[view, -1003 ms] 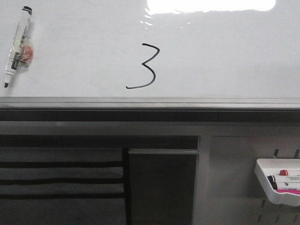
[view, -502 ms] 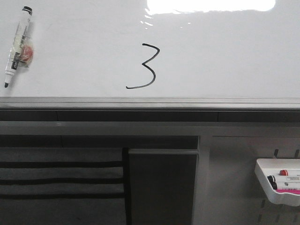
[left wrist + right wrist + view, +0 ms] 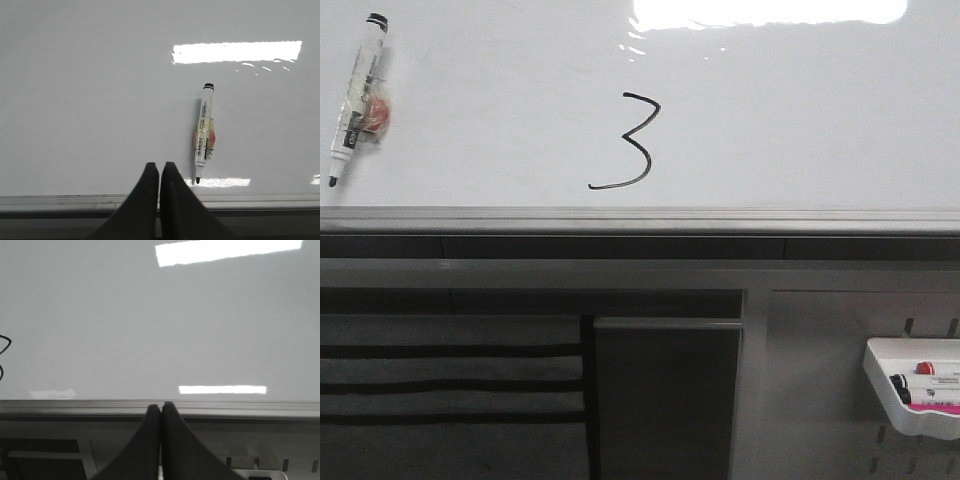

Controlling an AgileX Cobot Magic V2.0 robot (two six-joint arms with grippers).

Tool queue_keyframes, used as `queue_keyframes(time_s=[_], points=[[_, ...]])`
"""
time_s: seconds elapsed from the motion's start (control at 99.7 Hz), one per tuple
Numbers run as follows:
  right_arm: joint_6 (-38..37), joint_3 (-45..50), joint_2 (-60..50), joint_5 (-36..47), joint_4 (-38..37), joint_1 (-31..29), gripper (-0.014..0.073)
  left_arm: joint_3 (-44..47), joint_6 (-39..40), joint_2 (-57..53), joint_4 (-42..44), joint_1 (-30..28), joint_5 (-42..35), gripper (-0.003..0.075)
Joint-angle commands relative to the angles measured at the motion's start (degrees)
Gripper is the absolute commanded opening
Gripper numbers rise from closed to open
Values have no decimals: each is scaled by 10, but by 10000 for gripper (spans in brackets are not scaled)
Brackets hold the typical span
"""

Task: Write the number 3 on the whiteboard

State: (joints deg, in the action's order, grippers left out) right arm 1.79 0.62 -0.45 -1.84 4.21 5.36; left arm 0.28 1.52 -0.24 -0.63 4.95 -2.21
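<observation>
A thin black number 3 [image 3: 632,142] with a tail sweeping left is drawn on the whiteboard [image 3: 800,120], near its grey front edge strip. A white marker [image 3: 358,96] with a black cap end and bare tip lies on the board at the far left. It also shows in the left wrist view [image 3: 205,132]. My left gripper [image 3: 159,166] is shut and empty, over the board just beside the marker's tip. My right gripper [image 3: 161,406] is shut and empty at the board's edge strip. A bit of the 3 [image 3: 4,346] shows at that view's edge. Neither gripper shows in the front view.
The grey edge strip [image 3: 640,218] runs along the board's near side. Below it are a dark panel [image 3: 665,395] and a small white tray [image 3: 915,388] holding markers at the lower right. Ceiling light glare [image 3: 770,10] lies on the board's far part.
</observation>
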Motion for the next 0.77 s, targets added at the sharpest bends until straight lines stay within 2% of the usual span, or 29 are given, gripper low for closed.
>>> queue_keyframes(time_s=[0.0,0.762], points=[[-42,15,-9,58,-51,-3,-69,4,4,-16,-5,-1,-44,-20],[-42,15,-9,58,-42,-3,-69,4,4,-16,-5,-1,-44,-20]])
